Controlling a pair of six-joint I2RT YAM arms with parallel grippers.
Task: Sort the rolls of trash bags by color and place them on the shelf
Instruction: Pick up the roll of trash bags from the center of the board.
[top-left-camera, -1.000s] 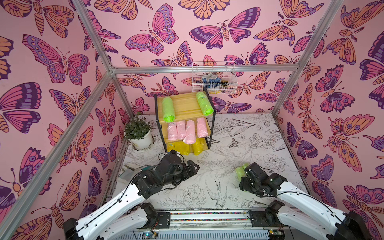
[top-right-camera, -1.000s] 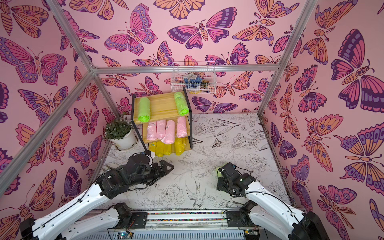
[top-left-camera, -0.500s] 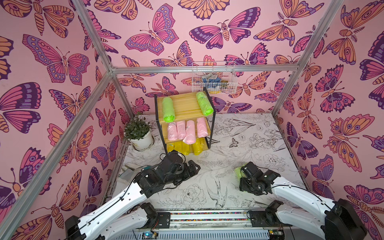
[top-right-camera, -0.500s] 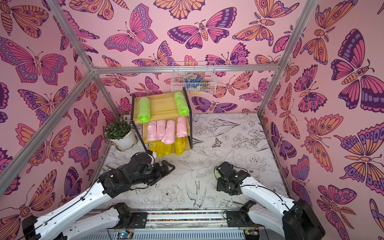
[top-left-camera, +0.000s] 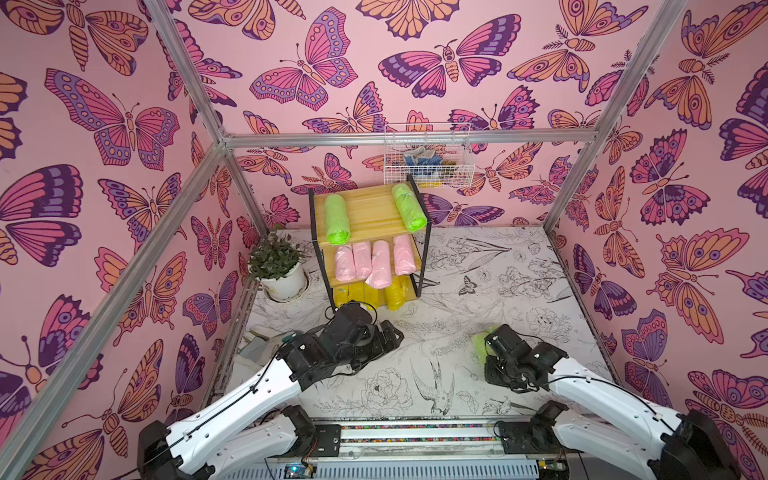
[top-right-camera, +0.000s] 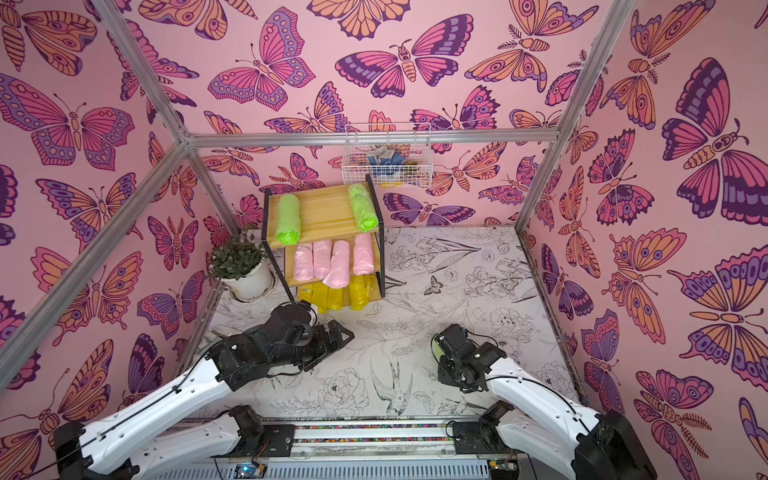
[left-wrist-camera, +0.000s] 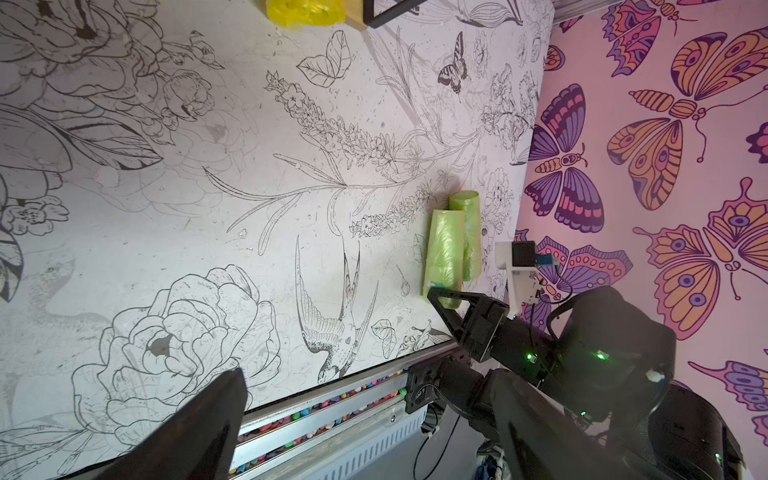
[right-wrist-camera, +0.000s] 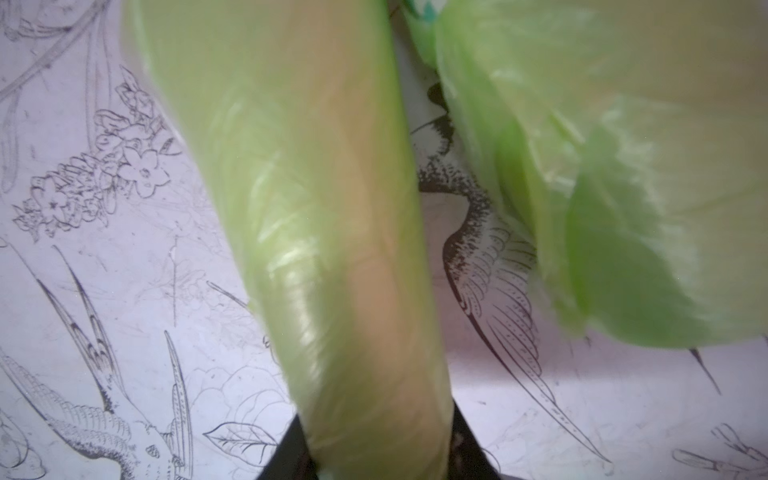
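Left gripper: jaws spread wide with nothing between them, hanging well above the near left of the table, just in front of the shelf.
Right gripper: down at the near right of the table, with its dark fingers set against both sides of a green roll, closed on the roll's near end.
Held roll: lime green crinkly plastic, lying flat on the table; it is the left one of a pair.
Second roll: same green, lying close alongside the held roll on its right, with nothing gripping it.
Shelf: three wooden steps in a thin black frame, at the far side of the table, left of the middle.
Top step: one green roll at the left end and one at the right end, well apart.
Middle step: four pink rolls side by side.
Bottom step: yellow rolls packed together, partly hidden by the left arm, so the count is unclear.
Plant pot: on the table just left of the shelf.
Wire basket: on the far wall above the shelf.
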